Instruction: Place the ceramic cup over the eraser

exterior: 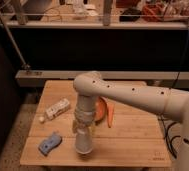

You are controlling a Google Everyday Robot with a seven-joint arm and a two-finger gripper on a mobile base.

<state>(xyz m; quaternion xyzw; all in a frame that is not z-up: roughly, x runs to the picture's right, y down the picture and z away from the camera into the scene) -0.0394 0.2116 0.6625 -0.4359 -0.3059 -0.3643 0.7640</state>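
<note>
My gripper (83, 131) points down at a slant over the front of the wooden table (133, 142), left of centre. It is shut on the off-white ceramic cup (83, 144), which hangs in line with the wrist, its lower end still several centimetres above the table top. The eraser is not visible; it may be hidden by the cup or the arm.
A wide orange bowl (105, 111) lies just behind and right of the arm. A whitish oblong box (58, 108) and a small white bit (41, 119) lie at the left. A light-blue wavy piece (49, 143) lies front left. A dark wall and a ledge stand behind the table.
</note>
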